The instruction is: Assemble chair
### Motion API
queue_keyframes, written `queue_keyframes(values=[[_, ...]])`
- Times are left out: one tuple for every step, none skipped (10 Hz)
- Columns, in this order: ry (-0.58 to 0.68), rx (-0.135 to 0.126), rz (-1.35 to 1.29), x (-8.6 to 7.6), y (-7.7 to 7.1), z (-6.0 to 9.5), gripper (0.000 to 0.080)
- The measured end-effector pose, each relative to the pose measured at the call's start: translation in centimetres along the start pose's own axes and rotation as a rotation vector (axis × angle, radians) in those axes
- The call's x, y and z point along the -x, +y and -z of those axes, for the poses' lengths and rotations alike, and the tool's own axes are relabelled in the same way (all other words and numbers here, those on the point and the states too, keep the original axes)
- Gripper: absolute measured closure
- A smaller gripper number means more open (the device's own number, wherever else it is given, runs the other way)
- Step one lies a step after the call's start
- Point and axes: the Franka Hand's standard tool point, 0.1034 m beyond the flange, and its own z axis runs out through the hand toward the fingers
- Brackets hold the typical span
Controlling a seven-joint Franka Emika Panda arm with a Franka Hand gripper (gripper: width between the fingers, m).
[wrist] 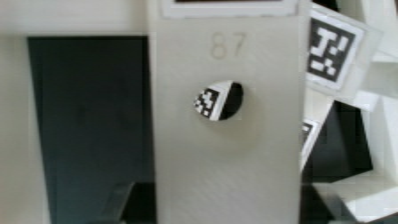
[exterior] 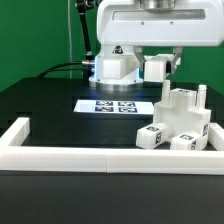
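A low white rail [exterior: 20,134] runs along the near edge of the black table [exterior: 45,100]. In the middle lies the marker board [exterior: 108,106]. Right of it and farther back, the gripper [exterior: 156,70] is clenched on a flat white panel [wrist: 214,60] with a small round hole [wrist: 215,101]. The chunky white chair [exterior: 182,125] sits on the right, close to the rail.

The chair [exterior: 182,122] is finished in white matt plastic; a finely grained texture is seen close up. The surface [exterior: 40,100] is matt black.
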Motion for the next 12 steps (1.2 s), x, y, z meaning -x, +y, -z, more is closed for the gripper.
queue_keyframes(values=[[-0.001, 0.000, -0.018, 0.0, 0.0, 0.0, 0.0509], [-0.001, 0.001, -0.016, 0.0, 0.0, -0.1, 0.0509], [-0.002, 0.001, -0.080, 0.0, 0.0, -0.1, 0.0509], [-0.004, 0.002, -0.166, 0.1, -0.1, -0.2, 0.0509], [-0.001, 0.001, -0.248, -0.2, -0.4, 0.0, 0.0509], [0.003, 0.000, -0.304, -0.4, -0.7, 0.1, 0.0509], [0.004, 0.000, -0.359, -0.4, -0.9, 0.1, 0.0509], [0.002, 0.001, -0.428, -0.3, -0.9, -0.1, 0.0509], [0.001, 0.002, -0.470, -0.3, -0.9, -0.2, 0.0509], [0.002, 0.003, -0.471, -0.3, -1.3, -0.1, 0.0509], [0.007, -0.001, -0.460, -0.1, -2.5, 0.1, 0.0509], [0.013, -0.005, -0.445, -0.2, -3.4, 0.2, 0.0509]])
